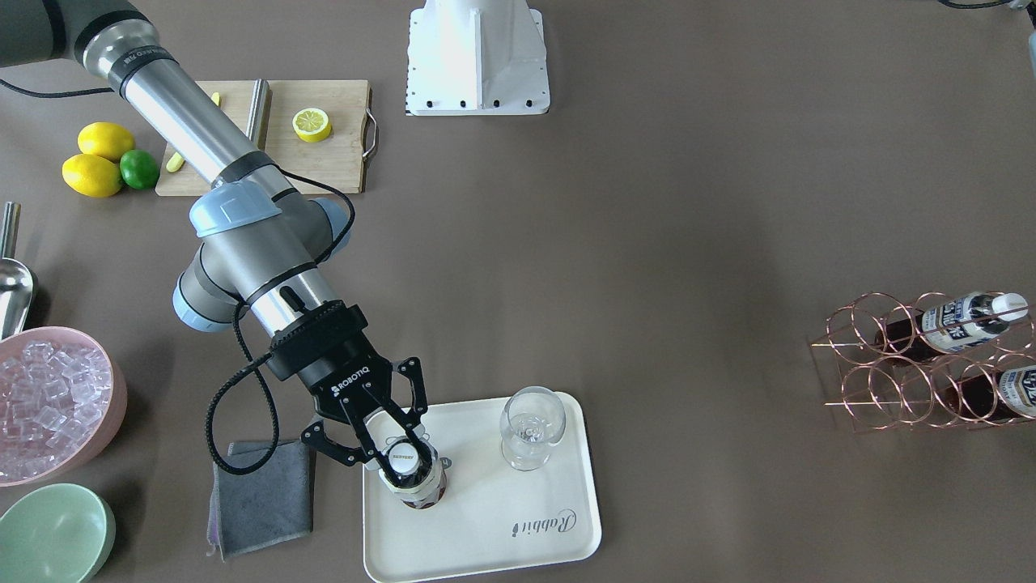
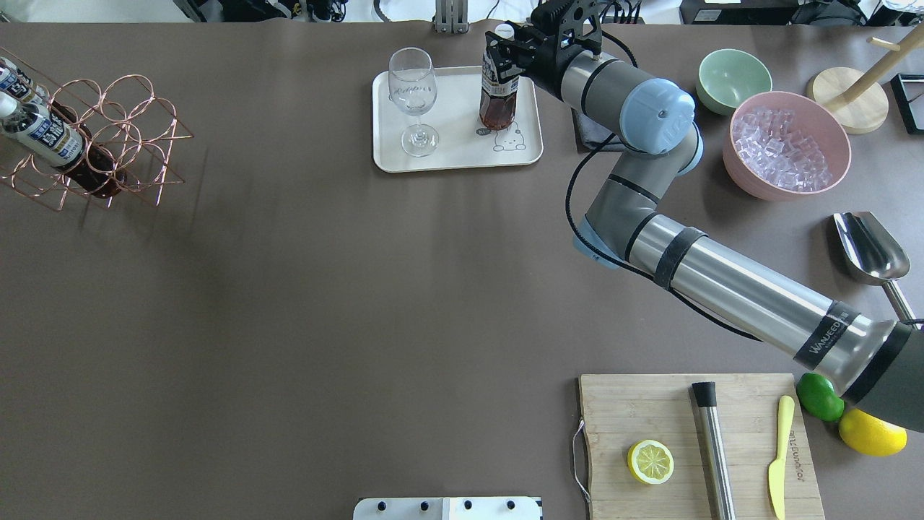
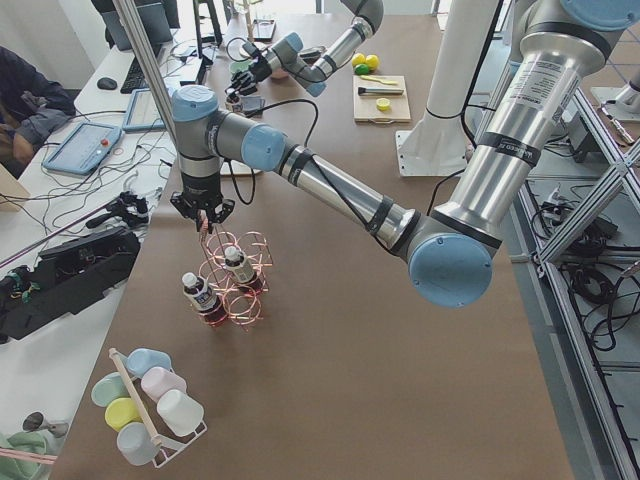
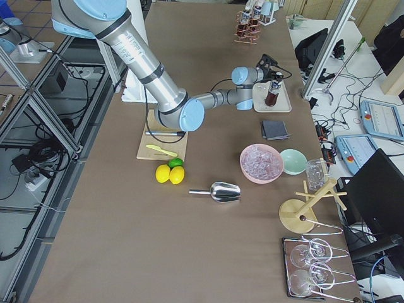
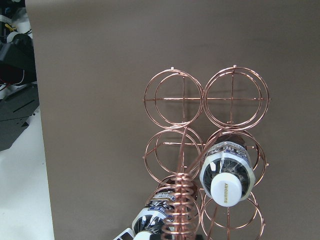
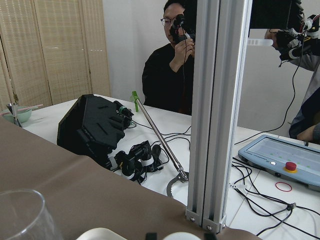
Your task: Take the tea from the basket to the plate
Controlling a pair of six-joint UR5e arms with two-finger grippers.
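One tea bottle (image 1: 414, 478) stands upright on the cream plate (image 1: 502, 518), next to a clear glass (image 1: 530, 425). My right gripper (image 1: 398, 453) is shut on its neck just under the white cap; the overhead view shows it too (image 2: 503, 54), with the bottle (image 2: 498, 97) above the plate's bear drawing (image 2: 447, 148). Two more tea bottles (image 5: 227, 175) (image 5: 150, 225) sit in the copper wire basket (image 5: 175, 95) at the table's far end (image 1: 890, 364). My left gripper (image 3: 205, 215) is closed on the top of the basket's handle.
A grey cloth (image 1: 259, 494) lies beside the plate. A pink bowl of ice (image 1: 48, 405) and a mint-green bowl (image 1: 53, 534) stand beyond it. A cutting board (image 1: 324, 154) with half a lemon, a metal scoop (image 2: 870, 249), and lemons and a lime (image 1: 101, 162) lie nearer the robot.
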